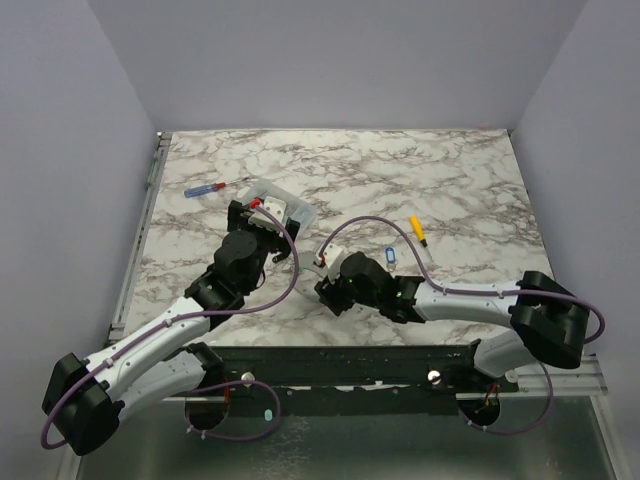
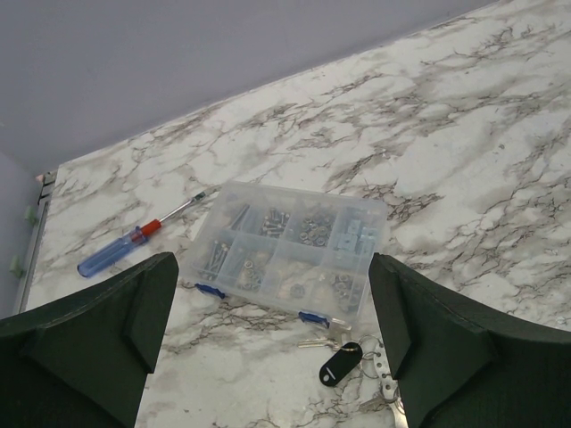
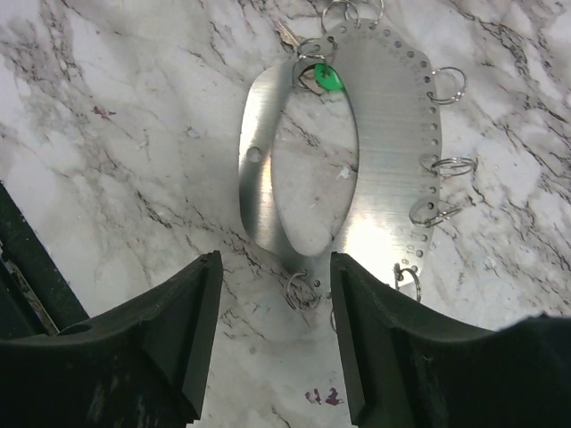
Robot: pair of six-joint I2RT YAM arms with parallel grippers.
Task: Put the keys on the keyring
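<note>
- Hovering at the near rim of the keyring [image 3: 393,134], right gripper [image 3: 277,267] has its fingers spread and empty. Judgement: close squarely on the rim, avoiding the split rings [image 3: 443,85].
- Also spread and empty: left gripper [image 2: 272,267].
- Keyring: a flat silver oval plate with a perforated edge, lying on the table [image 3: 107,134]. A green key [image 3: 328,78] sits at its far end.

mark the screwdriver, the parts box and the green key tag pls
screwdriver [image 2: 111,253]: left wrist view, on the blue handle.
clear compartment box [image 2: 290,254]: left wrist view, middle of the lid.
green key tag [image 3: 328,78]: right wrist view, centre of the tag.
</note>
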